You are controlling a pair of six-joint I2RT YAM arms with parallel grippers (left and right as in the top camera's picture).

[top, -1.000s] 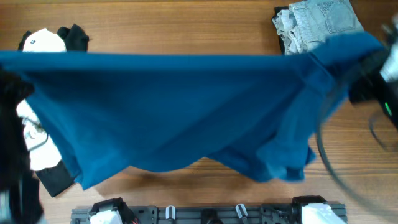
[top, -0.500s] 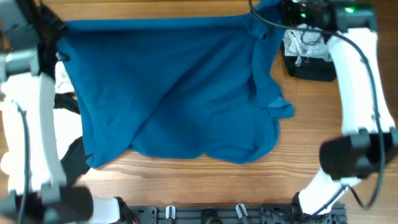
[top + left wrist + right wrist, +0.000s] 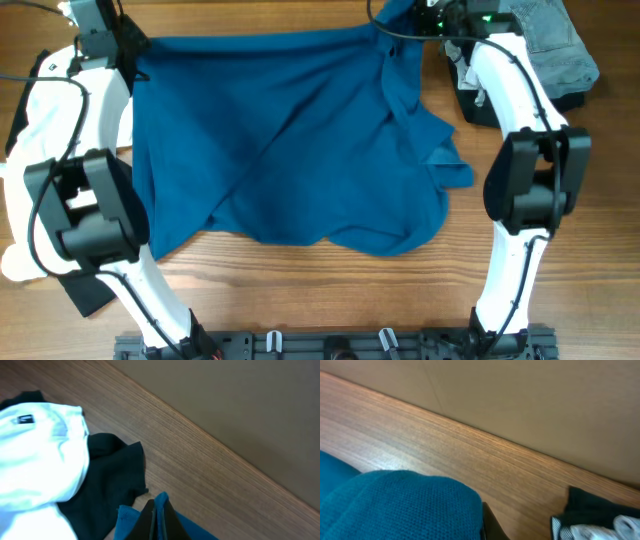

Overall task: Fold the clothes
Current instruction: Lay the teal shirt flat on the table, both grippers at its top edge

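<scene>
- The left gripper (image 3: 158, 519) is closed, its tips pinching a corner of the blue shirt (image 3: 290, 140) at the far left of the table (image 3: 300, 295).
- The right gripper (image 3: 405, 18) is closed too. Its wrist view shows blue cloth bunched against a finger, and from overhead the shirt's far right corner runs up to it, so it seems to hold that corner.
- Between the two grips the shirt's far edge is pulled fairly straight. The rest lies spread toward the near side.
- The right side is rumpled and doubled over, and the near edge is wavy.
- No neat fold shows yet. This looks like the spreading stage, early on; flattening and every fold are left.
- A white garment (image 3: 35, 450) and a black garment (image 3: 110, 480) lie just beside the left corner; jeans (image 3: 555, 45) sit at the far right.
</scene>
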